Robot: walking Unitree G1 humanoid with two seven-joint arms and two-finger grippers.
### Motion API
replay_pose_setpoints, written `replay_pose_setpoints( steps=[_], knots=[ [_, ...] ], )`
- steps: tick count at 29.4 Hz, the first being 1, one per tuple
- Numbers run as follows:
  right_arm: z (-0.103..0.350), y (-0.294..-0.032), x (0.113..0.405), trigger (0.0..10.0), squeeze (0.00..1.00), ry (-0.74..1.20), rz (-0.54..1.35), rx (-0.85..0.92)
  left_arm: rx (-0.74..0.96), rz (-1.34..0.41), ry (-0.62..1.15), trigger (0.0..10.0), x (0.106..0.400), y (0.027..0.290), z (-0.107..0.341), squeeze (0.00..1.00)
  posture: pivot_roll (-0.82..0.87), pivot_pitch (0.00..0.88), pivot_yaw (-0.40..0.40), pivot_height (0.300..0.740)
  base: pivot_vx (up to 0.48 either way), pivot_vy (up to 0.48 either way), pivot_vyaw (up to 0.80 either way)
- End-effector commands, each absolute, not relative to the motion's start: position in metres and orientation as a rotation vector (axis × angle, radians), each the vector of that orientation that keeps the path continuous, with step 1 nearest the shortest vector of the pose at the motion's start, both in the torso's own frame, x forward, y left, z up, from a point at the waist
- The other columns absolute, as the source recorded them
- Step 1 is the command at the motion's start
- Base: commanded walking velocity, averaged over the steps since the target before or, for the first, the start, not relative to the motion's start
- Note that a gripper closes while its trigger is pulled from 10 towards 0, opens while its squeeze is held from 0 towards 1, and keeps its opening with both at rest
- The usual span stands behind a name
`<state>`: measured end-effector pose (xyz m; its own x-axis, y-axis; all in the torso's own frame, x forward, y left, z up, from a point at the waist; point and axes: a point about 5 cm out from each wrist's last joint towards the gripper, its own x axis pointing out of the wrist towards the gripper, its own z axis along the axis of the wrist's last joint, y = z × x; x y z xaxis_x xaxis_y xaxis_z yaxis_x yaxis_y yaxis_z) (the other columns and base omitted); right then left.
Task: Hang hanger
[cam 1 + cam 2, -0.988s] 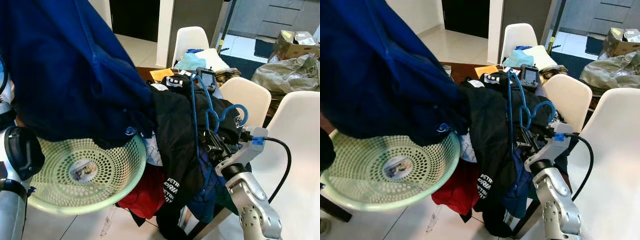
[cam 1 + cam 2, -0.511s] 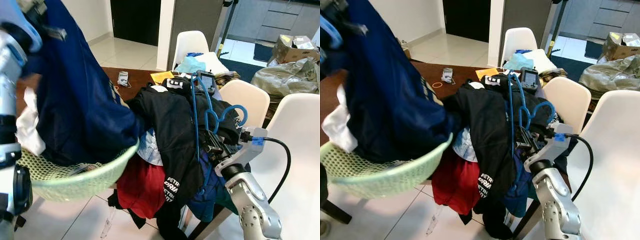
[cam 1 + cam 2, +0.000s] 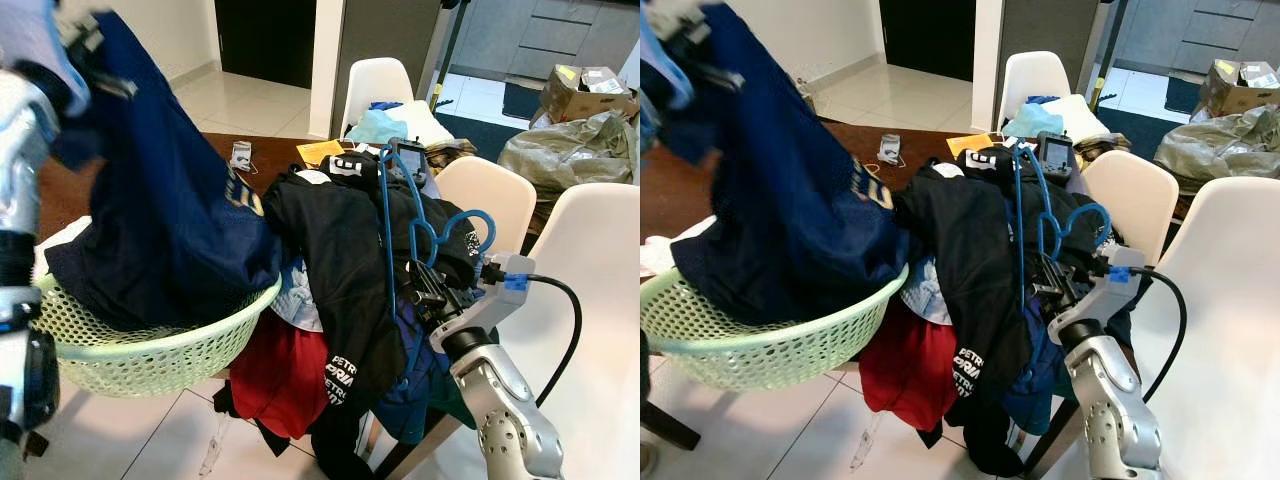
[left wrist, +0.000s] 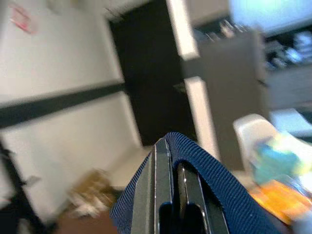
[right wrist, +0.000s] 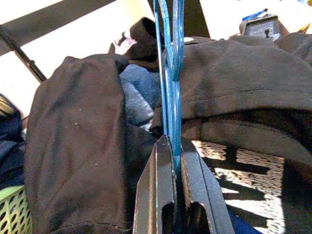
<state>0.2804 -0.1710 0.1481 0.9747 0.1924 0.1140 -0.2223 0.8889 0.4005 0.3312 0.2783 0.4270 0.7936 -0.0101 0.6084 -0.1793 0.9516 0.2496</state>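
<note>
While clamped by one thin bar only, between the shut fingers of the right gripper point(image 5: 173, 141), could twist or slip out: the blue hanger point(image 3: 398, 210) stands just over a heap of black clothes point(image 3: 340, 250) on the table edge. If lifted carelessly, likely to catch a fold or sleeve and drag the heap down towards the floor. Also no rail or rod to be seen for hanging, so perhaps a long carry, with more chance to lose the grip.

On the other side, left gripper point(image 4: 168, 144) raised high, pinched shut on a navy shirt point(image 3: 170, 220) that hangs down into the green basket point(image 3: 150, 350). If pulled further, may tip the basket or sweep into the black heap, just beside it.

As for direction: long axis close to upright, leaning slightly, running from the right gripper up and away towards the far side of the table. Hook curled out to the robot's right, towards the white chair point(image 3: 495, 190), open end seemingly turned downward; hard to tell exactly.
</note>
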Motion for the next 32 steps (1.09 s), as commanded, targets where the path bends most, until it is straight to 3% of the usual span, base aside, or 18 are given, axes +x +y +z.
replay_pose_setpoints(
  steps=[1,7,8,11,13,16,20,26,28,30,32],
  knots=[
    [0.144,-0.172,0.279,10.0,0.00,-0.050,0.206,0.440,0.318,0.175,-0.769,0.0,0.313,0.290,0.451,0.00,0.05,0.055,-0.036,0.740,0.000,0.000,0.00],
    [0.144,-0.172,0.279,10.0,0.00,-0.050,0.207,0.443,0.353,0.286,-0.920,0.0,0.289,0.300,0.482,0.00,0.05,0.056,-0.040,0.740,0.000,0.000,0.00],
    [0.144,-0.173,0.280,10.0,0.00,-0.050,0.208,0.444,0.456,0.436,-1.037,0.0,0.265,0.306,0.509,0.00,0.05,0.054,-0.042,0.740,0.000,0.000,0.00],
    [0.144,-0.173,0.280,10.0,0.00,-0.050,0.208,0.444,0.456,0.436,-1.037,0.0,0.265,0.306,0.509,0.00,0.05,0.054,-0.042,0.740,0.000,0.000,0.00],
    [0.144,-0.172,0.280,10.0,0.00,-0.050,0.210,0.445,0.585,0.634,-1.183,0.0,0.234,0.310,0.541,0.00,0.05,0.053,-0.042,0.740,0.000,0.000,0.00],
    [0.143,-0.172,0.280,10.0,0.00,-0.051,0.209,0.446,0.644,0.665,-1.222,0.0,0.232,0.304,0.553,0.00,0.05,0.048,-0.040,0.740,0.000,0.000,0.00],
    [0.143,-0.172,0.280,10.0,0.00,-0.052,0.207,0.446,0.636,0.621,-1.234,0.0,0.239,0.295,0.559,0.00,0.05,0.046,-0.038,0.740,0.000,0.000,0.00],
    [0.143,-0.173,0.280,10.0,0.00,-0.053,0.204,0.448,0.665,0.368,-1.256,0.0,0.264,0.249,0.563,0.00,0.05,0.044,-0.034,0.740,0.000,0.000,0.00],
    [0.143,-0.173,0.280,10.0,0.00,-0.053,0.204,0.448,0.665,0.368,-1.256,0.0,0.264,0.249,0.563,0.00,0.05,0.044,-0.034,0.740,0.000,0.000,0.00],
    [0.143,-0.172,0.280,10.0,0.00,-0.055,0.201,0.451,0.702,0.178,-1.227,0.0,0.287,0.218,0.546,0.00,0.04,0.044,-0.032,0.740,0.000,0.000,0.00],
    [0.143,-0.173,0.279,10.0,0.00,-0.056,0.199,0.452,0.711,0.123,-1.217,0.0,0.294,0.209,0.539,0.00,0.04,0.044,-0.032,0.740,0.000,0.000,0.00]
  ],
)
